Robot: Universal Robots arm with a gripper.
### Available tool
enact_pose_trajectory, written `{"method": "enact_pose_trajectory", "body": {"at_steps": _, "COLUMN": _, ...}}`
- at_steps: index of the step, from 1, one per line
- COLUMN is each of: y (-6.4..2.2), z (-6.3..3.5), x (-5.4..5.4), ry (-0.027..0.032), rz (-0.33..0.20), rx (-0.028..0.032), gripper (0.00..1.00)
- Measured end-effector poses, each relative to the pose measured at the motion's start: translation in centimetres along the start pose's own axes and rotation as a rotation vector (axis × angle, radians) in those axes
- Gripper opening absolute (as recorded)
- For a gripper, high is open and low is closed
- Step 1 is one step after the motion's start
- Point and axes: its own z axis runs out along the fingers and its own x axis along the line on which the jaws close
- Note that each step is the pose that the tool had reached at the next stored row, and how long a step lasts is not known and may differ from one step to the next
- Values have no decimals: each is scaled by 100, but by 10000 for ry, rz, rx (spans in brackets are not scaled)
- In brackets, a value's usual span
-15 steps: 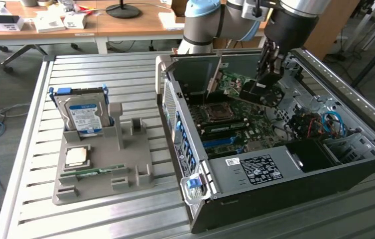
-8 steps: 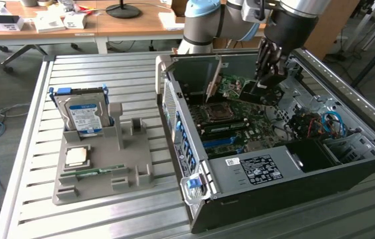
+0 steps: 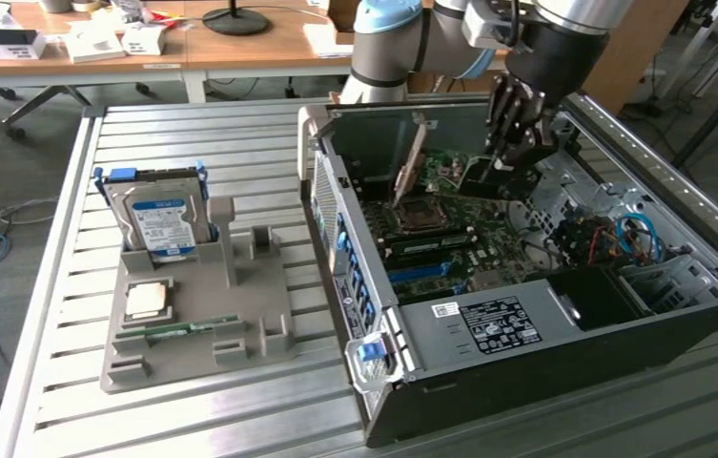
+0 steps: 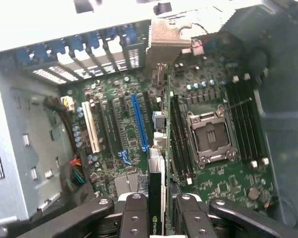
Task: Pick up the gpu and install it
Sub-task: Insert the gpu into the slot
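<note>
Three parts sit in a grey holder (image 3: 263,329) on the slatted bench (image 3: 206,420) at the exterior view's left: hard drive (image 3: 161,218), processor chip (image 3: 146,301) and RAM stick (image 3: 180,329) (all well apart from the arm). To their right lies the open computer case (image 3: 524,372). Inside it the pincer (image 4: 159,213) grips the gpu (image 4: 155,191) on edge over the motherboard (image 4: 208,183), between the blue slot (image 4: 139,124) and the CPU socket (image 4: 208,136). The card's long axis runs from the pincer towards the case's rear wall, metal bracket foremost.

Spare parts on the slatted surface (image 3: 194,134)
A grey holder (image 3: 256,315) carries an upright blue-labelled hard drive (image 3: 161,219), a flat processor chip (image 3: 146,301) and a green RAM stick (image 3: 180,329).
</note>
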Motion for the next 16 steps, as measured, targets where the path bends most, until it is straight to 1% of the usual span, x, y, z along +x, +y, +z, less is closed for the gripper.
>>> {"method": "enact_pose_trajectory", "body": {"at_steps": 7, "y": -1, "z": 7, "x": 0, "ry": 90, "rz": -1267, "rx": -25, "gripper": 26}}
{"method": "enact_pose_trajectory", "body": {"at_steps": 9, "y": -1, "z": 8, "x": -1, "ry": 111, "rz": -1538, "rx": -31, "gripper": 26}}
{"method": "enact_pose_trajectory", "body": {"at_steps": 14, "y": 0, "z": 9, "x": -1, "ry": 117, "rz": -1658, "rx": -30, "gripper": 26}}
{"method": "enact_pose_trajectory", "body": {"at_steps": 16, "y": 2, "z": 10, "x": -1, "ry": 99, "rz": -1690, "rx": -7, "gripper": 26}}
